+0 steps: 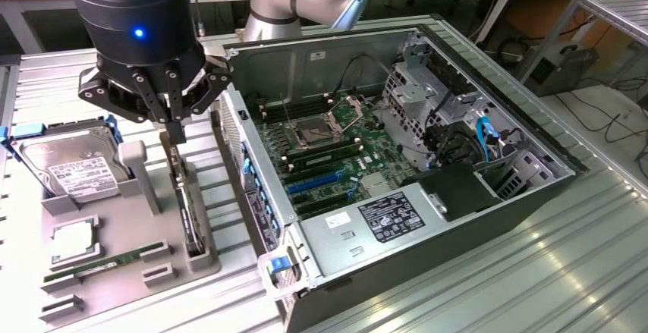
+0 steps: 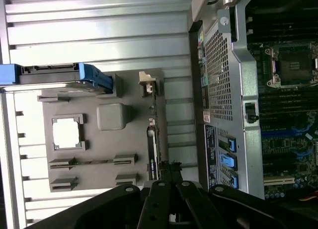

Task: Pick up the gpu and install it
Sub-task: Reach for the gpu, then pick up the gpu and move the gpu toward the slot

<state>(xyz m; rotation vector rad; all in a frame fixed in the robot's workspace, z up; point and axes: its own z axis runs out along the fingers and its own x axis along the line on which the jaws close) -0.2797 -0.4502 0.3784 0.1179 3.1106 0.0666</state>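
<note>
The gpu [image 1: 184,200] stands on edge in a slot of the grey holder tray [image 1: 121,280], beside the open computer case [image 1: 335,268]. Its silver bracket end points up toward my gripper [image 1: 174,136]. The gripper hangs straight over that end, fingers drawn together just above the card's top edge. In the wrist view the gpu [image 2: 153,132] appears edge-on as a thin strip running under the black fingers [image 2: 158,194]. The card still sits in its slot.
The tray also holds a silver hard drive [image 1: 76,170], a processor chip [image 1: 73,240] and a narrow green memory stick [image 1: 102,261]. Inside the case, the motherboard has blue expansion slots [image 1: 319,185]. The case wall [image 2: 223,105] stands close beside the card.
</note>
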